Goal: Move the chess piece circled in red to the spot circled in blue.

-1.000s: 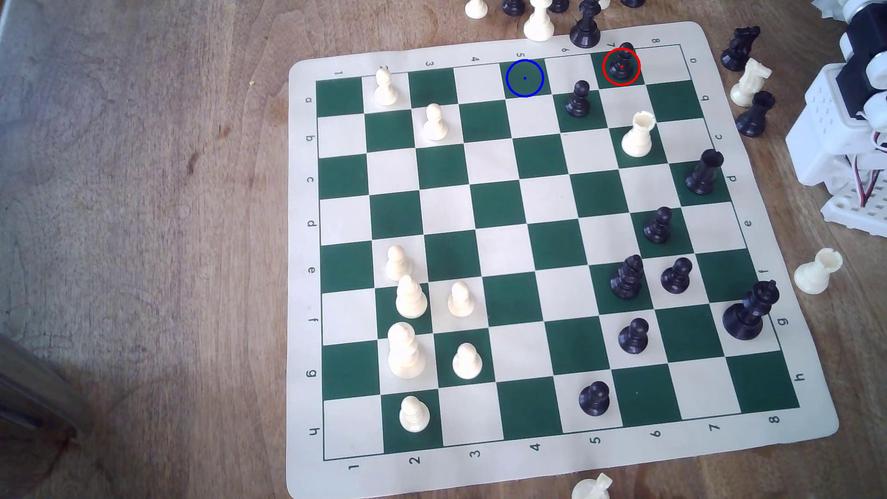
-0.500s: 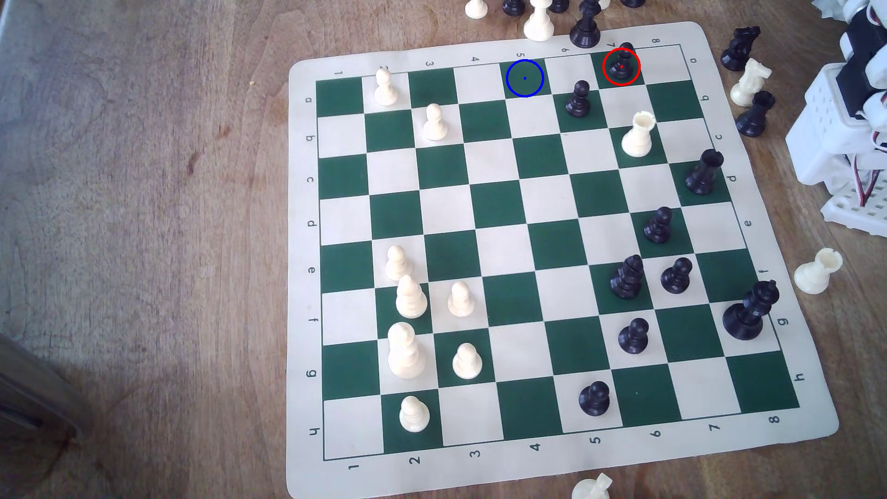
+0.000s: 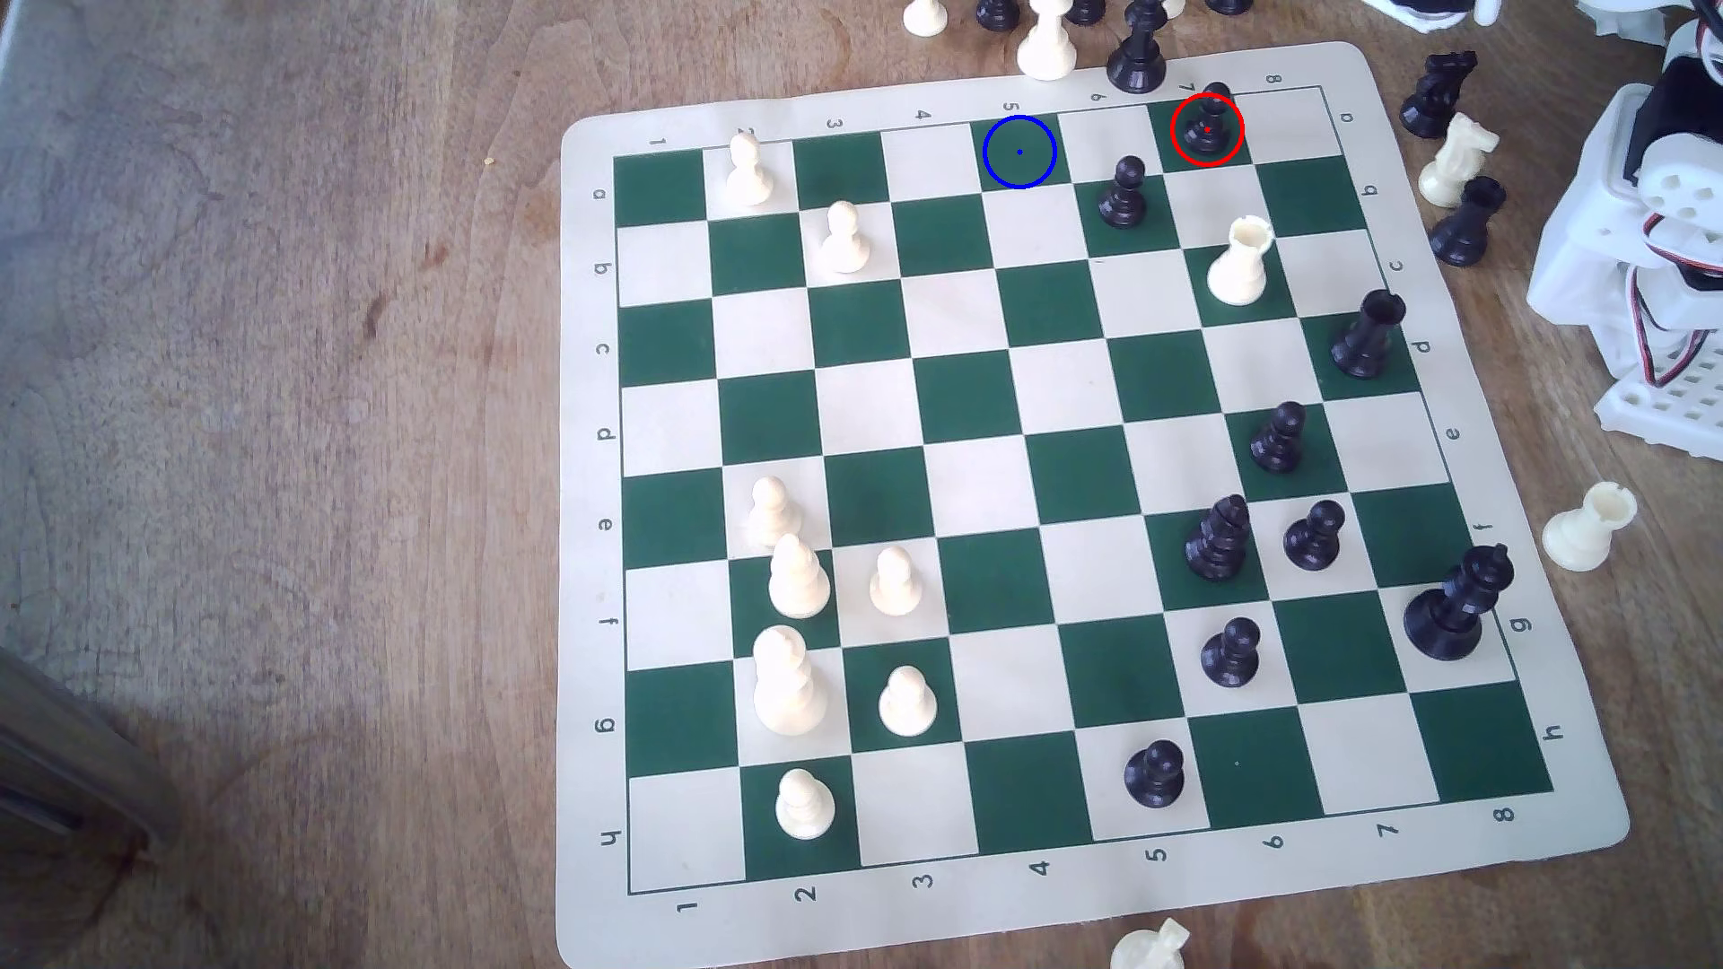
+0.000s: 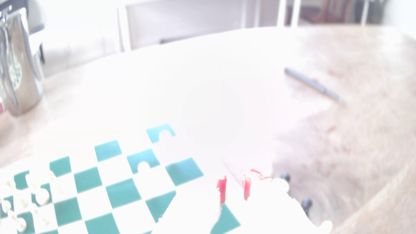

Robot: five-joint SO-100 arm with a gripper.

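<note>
Wood-grain tabletop [image 3: 280, 373], brown and worn, spreading wide at the exterior view's left, carrying a cream and dark green roll-up chessboard mat [image 3: 597, 932]. Standing in the red ring on a far green square toward the exterior view's right: the small matte black pawn with a round ball head [image 3: 1207, 126]. Lying bare two squares to its left in that view: the dark green square ringed in blue with a blue centre dot [image 3: 1019, 152]. Sitting off the mat at the exterior view's right edge: the white plastic arm with red wires [image 3: 1650, 233]. Gripper state: empty; open or closed, cannot tell. Glaring heavily in the wrist view: pale room walls, a shiny steel jug [image 4: 15, 67], a grey pen [image 4: 315, 86] on the wood.
</note>
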